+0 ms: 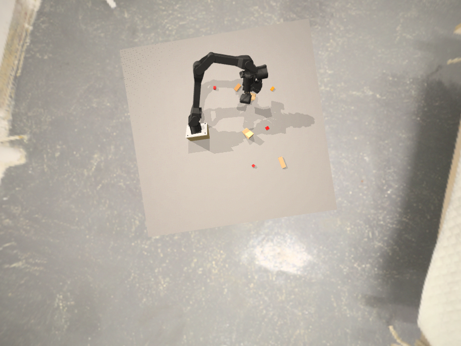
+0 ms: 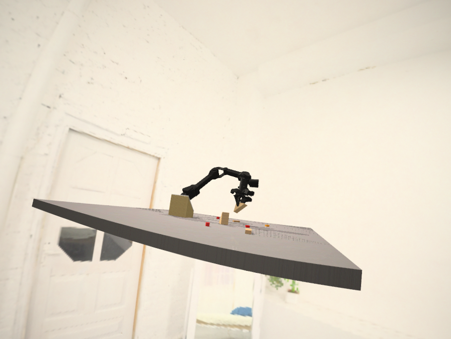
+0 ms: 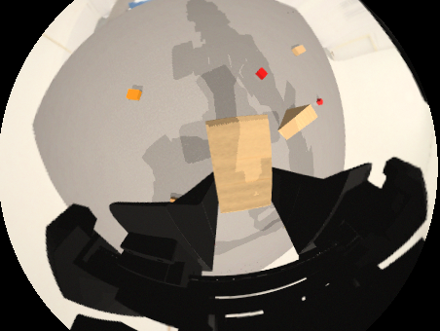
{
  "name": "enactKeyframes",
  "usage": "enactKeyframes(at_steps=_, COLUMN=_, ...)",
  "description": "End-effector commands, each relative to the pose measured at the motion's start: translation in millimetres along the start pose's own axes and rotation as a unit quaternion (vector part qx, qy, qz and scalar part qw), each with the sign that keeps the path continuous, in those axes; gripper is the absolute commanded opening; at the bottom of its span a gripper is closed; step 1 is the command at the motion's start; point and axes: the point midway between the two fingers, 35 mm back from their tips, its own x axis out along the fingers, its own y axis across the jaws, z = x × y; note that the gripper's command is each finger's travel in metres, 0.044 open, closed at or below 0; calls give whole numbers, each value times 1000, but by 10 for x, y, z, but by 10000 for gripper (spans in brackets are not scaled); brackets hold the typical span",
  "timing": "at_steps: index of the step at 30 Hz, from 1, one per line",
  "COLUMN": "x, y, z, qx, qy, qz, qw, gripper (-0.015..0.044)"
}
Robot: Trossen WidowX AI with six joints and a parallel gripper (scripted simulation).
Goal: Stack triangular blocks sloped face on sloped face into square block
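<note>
My gripper (image 2: 241, 203) (image 3: 238, 172) is shut on a tan triangular block (image 1: 253, 96) (image 2: 240, 208) (image 3: 244, 156). It holds the block above the table, tilted in the exterior view. In the wrist view a broad face of the block fills the space between the fingers. The other tan triangular block (image 1: 248, 133) (image 2: 224, 218) (image 3: 303, 122) stands on the table, apart from the held one. In the wrist view it lies to the right of the held block, and one of its faces is in dark shade. The fingers hide the sides of the held block.
The table (image 1: 178, 193) (image 2: 145, 226) also bears a red cube (image 1: 267, 128) (image 3: 261, 73) near the standing block, two more red cubes, an orange block (image 1: 237, 87), an orange cube (image 1: 272, 89) (image 3: 133, 93) and a long tan block (image 1: 282, 162) (image 2: 248, 231) (image 3: 298, 50).
</note>
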Motion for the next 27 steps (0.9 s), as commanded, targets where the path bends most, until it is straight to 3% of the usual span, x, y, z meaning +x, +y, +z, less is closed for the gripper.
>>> enactKeyframes(at_steps=1, x=-5, y=-10, z=-9, qx=70, qy=-1, qz=15, qw=997, gripper=0)
enactKeyframes(at_steps=17, x=-22, y=-44, z=-26, qx=324, qy=11, qz=68, qw=944, gripper=0)
enactKeyframes(at_steps=27, x=-32, y=-164, z=9, qx=334, qy=10, qz=67, qw=940, gripper=0)
